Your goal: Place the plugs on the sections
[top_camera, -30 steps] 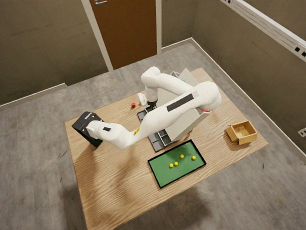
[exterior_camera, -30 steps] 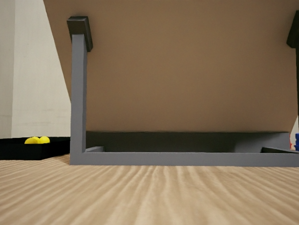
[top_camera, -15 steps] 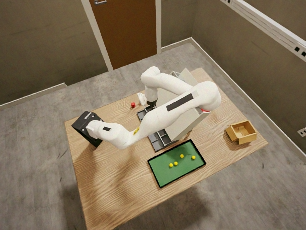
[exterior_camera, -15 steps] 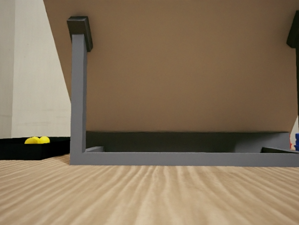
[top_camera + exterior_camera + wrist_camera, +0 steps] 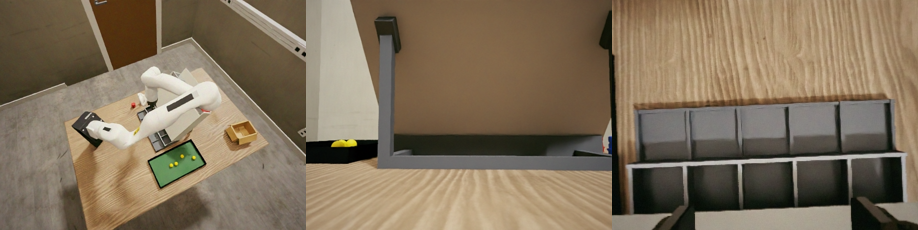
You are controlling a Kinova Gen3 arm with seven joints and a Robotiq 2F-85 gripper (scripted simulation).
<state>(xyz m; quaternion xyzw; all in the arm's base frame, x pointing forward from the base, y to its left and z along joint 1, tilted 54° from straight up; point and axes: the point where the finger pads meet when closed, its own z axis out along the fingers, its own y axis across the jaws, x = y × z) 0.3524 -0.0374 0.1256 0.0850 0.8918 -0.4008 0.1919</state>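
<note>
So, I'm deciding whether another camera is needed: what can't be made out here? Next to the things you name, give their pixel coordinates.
- Blue plug [image 5: 610, 145]: cut off by the exterior view's right edge.
- Pipes: behind the cover [image 5: 186, 125] [image 5: 501, 75] in top and exterior views.
- Gripper [image 5: 152, 106] [image 5: 773, 212]: fingers too small in the top view, cropped by the wrist view's lower edge.

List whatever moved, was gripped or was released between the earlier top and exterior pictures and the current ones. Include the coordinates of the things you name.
Nothing visibly changed. The arm [image 5: 157, 120] is in the same pose, and nothing was taken hold of or let go: the gripper [image 5: 152, 106] [image 5: 773, 207] is open with nothing between its fingers. The yellow marbles [image 5: 176, 163] [image 5: 352, 143], their tray [image 5: 175, 179] [image 5: 328, 155] and the cardboard box [image 5: 247, 139] stayed where they were.
</note>
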